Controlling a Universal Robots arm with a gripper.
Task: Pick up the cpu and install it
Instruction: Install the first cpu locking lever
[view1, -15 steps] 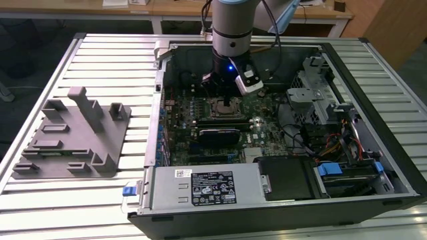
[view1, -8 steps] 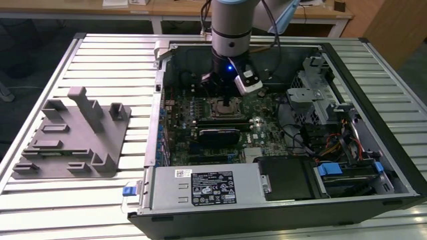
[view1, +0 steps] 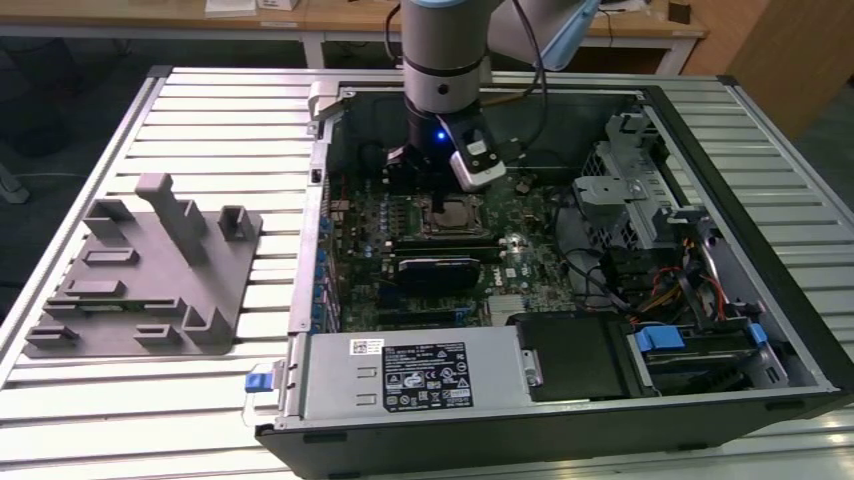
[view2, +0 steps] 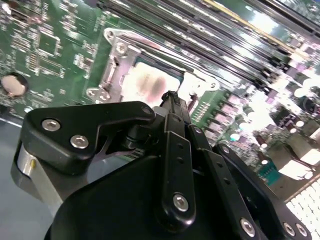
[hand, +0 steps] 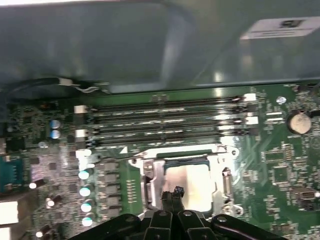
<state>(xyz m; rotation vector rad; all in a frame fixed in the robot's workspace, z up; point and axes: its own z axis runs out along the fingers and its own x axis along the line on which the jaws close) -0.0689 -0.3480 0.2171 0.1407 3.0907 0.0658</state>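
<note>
The cpu (hand: 192, 182) lies flat inside the silver square socket frame (hand: 149, 175) on the green motherboard, its shiny silver top up. Its top also shows in the second wrist view (view2: 145, 84) and as a small square in the exterior view (view1: 462, 212). My gripper (hand: 172, 193) hangs just over the cpu's edge with its thin black fingers pressed together and nothing between them. In the second wrist view the gripper (view2: 170, 96) has its tips over the cpu's rim. I cannot tell whether the tips touch the chip. In the exterior view the gripper (view1: 424, 192) stands inside the open computer case.
Several memory slots (hand: 165, 120) run beside the socket. A coin battery (hand: 299, 122) sits on the board. The case holds a labelled grey metal box (view1: 407, 375), a drive cage (view1: 641, 190) and loose cables (view1: 667, 290). A grey fixture (view1: 147, 270) rests on the slatted table.
</note>
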